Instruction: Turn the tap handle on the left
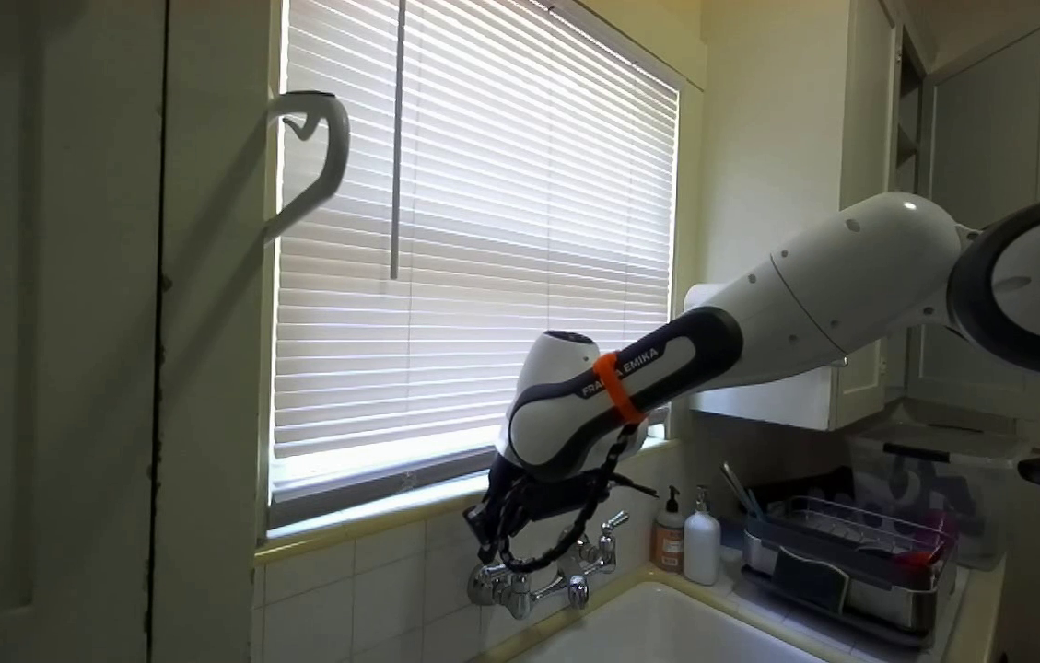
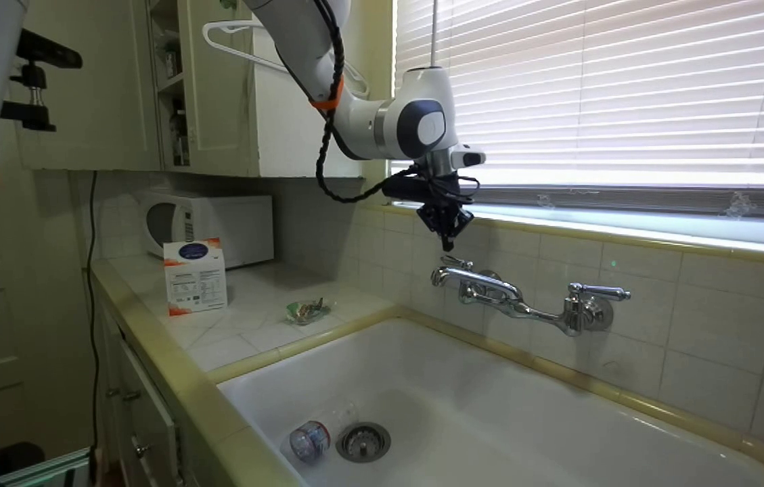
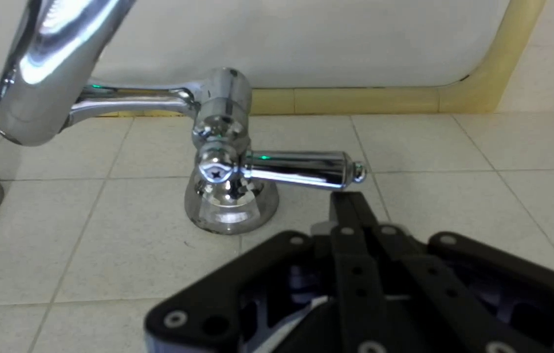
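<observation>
The tap handle on the left is a chrome lever with a small end knob (image 3: 296,169). It points to the right in the wrist view and also shows in both exterior views (image 1: 615,522) (image 2: 460,264). My gripper (image 3: 348,196) is shut, its black fingertips together with nothing between them. The tips are beside the lever's outer end on the wall side; I cannot tell whether they touch. In both exterior views the gripper (image 1: 486,551) (image 2: 448,243) points down above the tap. The chrome spout (image 2: 480,280) and the second handle (image 2: 601,292) are farther right in an exterior view.
The tap stands on a tiled wall (image 2: 713,325) below the window sill and blinds (image 2: 625,101). Below is a white sink (image 2: 524,406) holding a plastic bottle (image 2: 309,439). Soap bottles (image 1: 702,545) and a dish rack (image 1: 888,589) stand at the sink's side.
</observation>
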### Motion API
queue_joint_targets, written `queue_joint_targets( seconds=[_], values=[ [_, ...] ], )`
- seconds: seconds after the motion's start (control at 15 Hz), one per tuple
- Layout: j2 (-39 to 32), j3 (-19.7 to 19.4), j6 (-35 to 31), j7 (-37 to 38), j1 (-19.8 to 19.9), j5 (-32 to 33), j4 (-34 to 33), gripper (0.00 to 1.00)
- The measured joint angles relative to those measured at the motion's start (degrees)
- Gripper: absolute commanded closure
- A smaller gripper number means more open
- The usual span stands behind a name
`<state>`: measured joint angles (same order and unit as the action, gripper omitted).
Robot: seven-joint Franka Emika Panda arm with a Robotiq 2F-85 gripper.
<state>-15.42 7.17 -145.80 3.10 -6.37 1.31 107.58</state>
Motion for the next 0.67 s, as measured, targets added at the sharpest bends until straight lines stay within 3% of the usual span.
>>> queue_joint_targets(
  seconds=[0.4,0.67],
  values=[
    [0.03,-0.72,4.89,0.0,-0.26,1.24,-0.74,1.0],
    [0.05,-0.7,4.68,-0.02,-0.41,1.26,-0.97,1.0]
  ],
)
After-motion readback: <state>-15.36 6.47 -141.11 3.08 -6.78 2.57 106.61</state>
